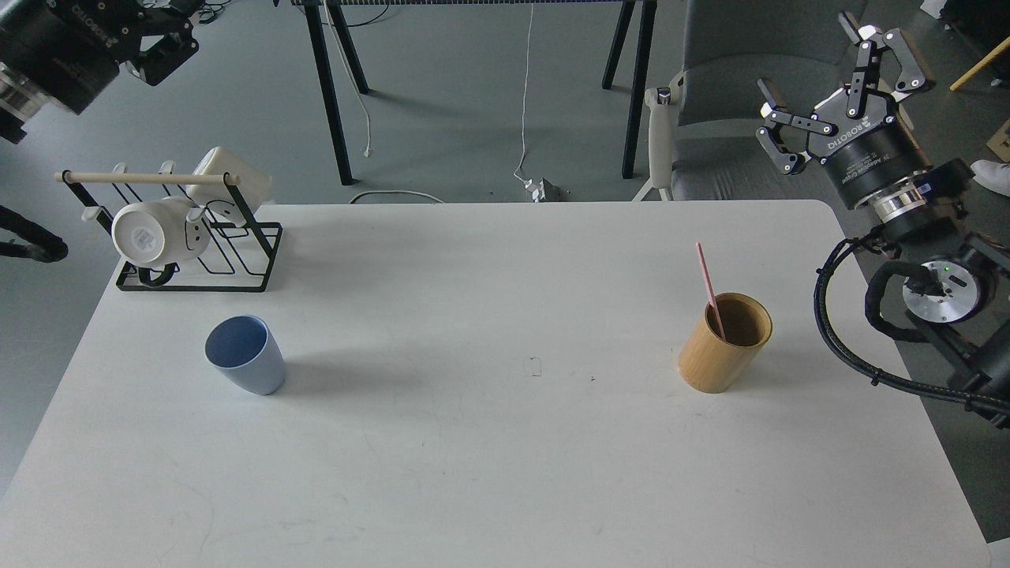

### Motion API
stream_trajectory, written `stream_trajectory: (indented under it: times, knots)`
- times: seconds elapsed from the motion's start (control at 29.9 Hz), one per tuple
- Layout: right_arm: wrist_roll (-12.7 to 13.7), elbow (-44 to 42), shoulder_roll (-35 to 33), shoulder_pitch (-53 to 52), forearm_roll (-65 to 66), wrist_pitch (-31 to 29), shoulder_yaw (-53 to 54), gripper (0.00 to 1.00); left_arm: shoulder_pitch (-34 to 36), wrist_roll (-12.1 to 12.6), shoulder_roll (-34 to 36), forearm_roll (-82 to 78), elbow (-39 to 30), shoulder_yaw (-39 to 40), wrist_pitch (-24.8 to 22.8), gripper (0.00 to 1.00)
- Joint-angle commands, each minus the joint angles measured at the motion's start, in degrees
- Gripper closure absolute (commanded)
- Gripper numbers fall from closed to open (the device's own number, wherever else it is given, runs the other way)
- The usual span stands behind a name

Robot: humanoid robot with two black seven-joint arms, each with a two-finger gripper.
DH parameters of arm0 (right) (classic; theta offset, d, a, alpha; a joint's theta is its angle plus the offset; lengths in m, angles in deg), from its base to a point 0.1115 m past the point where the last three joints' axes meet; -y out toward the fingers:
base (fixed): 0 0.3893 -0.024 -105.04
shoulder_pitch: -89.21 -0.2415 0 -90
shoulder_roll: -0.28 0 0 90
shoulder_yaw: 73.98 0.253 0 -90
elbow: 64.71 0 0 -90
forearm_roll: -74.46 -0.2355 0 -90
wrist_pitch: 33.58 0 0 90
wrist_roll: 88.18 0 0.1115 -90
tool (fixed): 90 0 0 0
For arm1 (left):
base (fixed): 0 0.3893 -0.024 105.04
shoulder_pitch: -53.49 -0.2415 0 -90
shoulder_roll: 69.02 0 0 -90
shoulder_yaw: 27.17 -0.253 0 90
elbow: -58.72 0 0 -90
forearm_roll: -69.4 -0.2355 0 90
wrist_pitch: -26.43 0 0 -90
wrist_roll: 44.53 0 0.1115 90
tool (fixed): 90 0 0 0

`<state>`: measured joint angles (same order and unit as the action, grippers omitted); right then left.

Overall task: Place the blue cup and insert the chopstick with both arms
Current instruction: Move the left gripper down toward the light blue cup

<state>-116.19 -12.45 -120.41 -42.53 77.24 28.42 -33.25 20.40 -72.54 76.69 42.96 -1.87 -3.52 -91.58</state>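
right gripper (828, 95) hanging with fingers spread wide, holding nothing, raised off the far right corner of the table (489, 473), well apart from everything on it. left gripper (162, 47) sitting at the top left corner of the head view, dark and partly cut off by the frame edge; not possible to tell whether spread or closed, though nothing showing in it.

blue cup (246, 355) standing upright on the left part of the table, mouth up, nothing visible inside, just in front of the black rack (201, 272) and well apart from both arms. chopstick (708, 290) leaning in the wooden holder (726, 343) on the right side, pink upper end sticking out above the rim, lower end hidden inside.

judging as the very start: neither thing taken yet, cup still needing its placing and chopstick still needing lifting out of the holder. next move probably calling for the left arm reaching down over the cup and closing on its wall, and the right arm dropping to pinch the thin stick above the holder's rim, a narrow target needing careful alignment.

white mugs (158, 233) lying tipped on the rack's pegs, one partly covering another. most of the left arm lying outside the frame. target spot for the cup not marked anywhere visible.
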Motion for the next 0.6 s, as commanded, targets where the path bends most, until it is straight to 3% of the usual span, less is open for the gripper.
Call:
stream_trajectory:
  times: [0.0,0.2,0.37,0.57]
  knots:
    - [0.0,-0.1,-0.1,0.3,0.0,0.0,0.1,0.05,2.9,0.0,6.4,-13.6,-4.3,-6.7,0.0,0.01]
    - [0.0,-0.5,-0.1,1.8,0.0,0.0,0.2,0.05,2.9,0.0,12.9,-38.6,-11.0,-13.5,0.0,0.01]
    - [0.0,-0.7,-0.1,3.2,0.0,0.0,0.8,0.05,2.5,0.0,12.5,-49.7,-10.0,-22.9,0.0,0.01]
    - [0.0,-0.8,-0.1,4.0,0.0,0.0,1.0,0.05,2.1,0.0,8.1,-52.0,-3.4,-29.8,4.5,0.01]
